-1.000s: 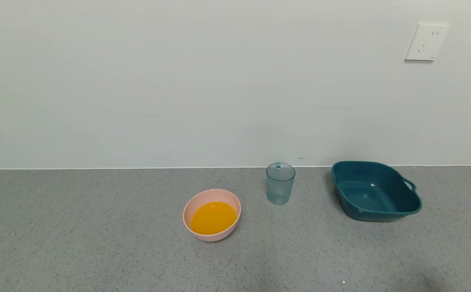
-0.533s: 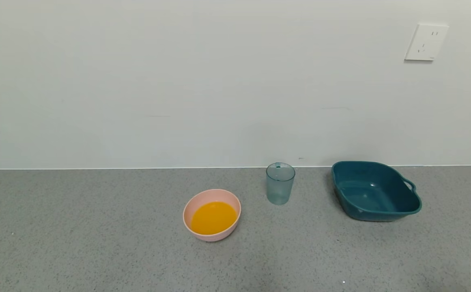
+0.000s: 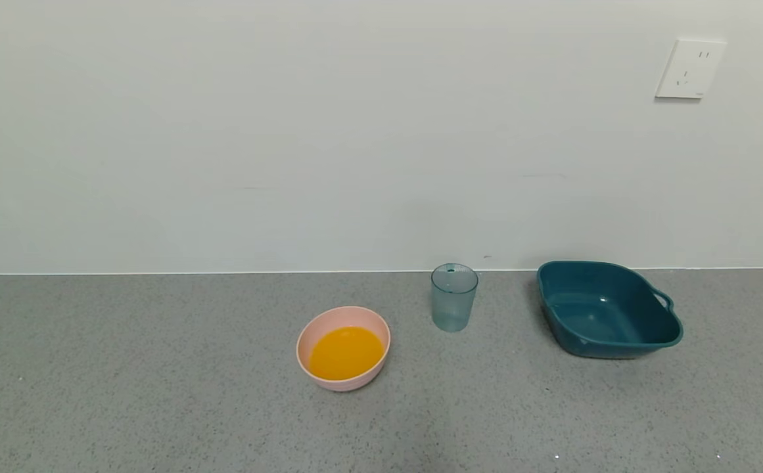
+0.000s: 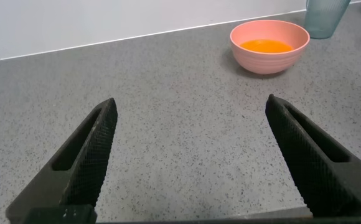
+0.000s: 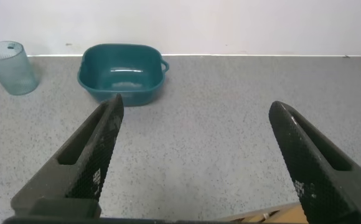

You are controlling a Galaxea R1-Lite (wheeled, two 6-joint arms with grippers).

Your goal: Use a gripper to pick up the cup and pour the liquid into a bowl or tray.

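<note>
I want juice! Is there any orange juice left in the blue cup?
No, the cup stands upright and see-through with nothing orange inside, while the orange liquid sits in the pink bowl.

No readable text, label, brand, number or sign anywhere: none on the cup (image 3: 454, 297), the bowl (image 3: 343, 348), the teal tray (image 3: 608, 309) or the wall socket (image 3: 691, 68).
</note>
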